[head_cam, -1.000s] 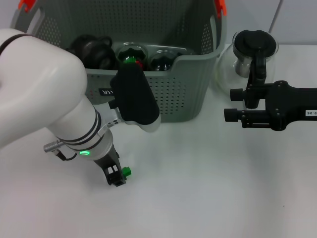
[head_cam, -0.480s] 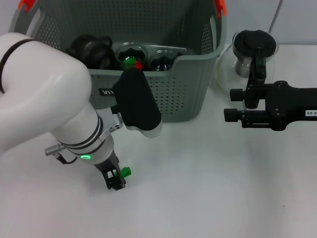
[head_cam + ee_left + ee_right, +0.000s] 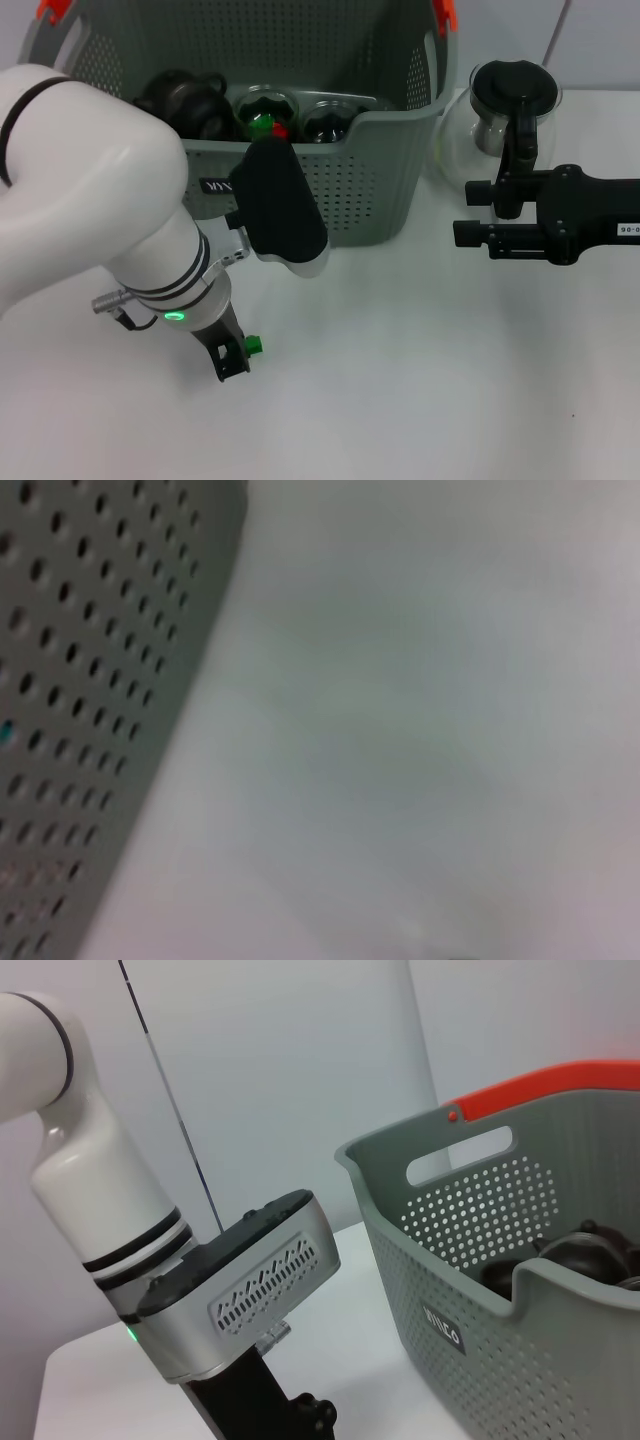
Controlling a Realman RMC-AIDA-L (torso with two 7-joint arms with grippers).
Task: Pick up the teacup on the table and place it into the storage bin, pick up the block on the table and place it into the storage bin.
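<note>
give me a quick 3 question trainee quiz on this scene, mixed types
1. True or false: the green block lies on the table at the left end effector.
2. Multiple choice: the glass pot stands (A) inside the storage bin, (B) on the table beside the bin, on the robot's right, (C) in the right end effector.
3. Fill in: the right end effector hovers near the ____ pot.

Key: 1 true; 2 B; 3 glass
</note>
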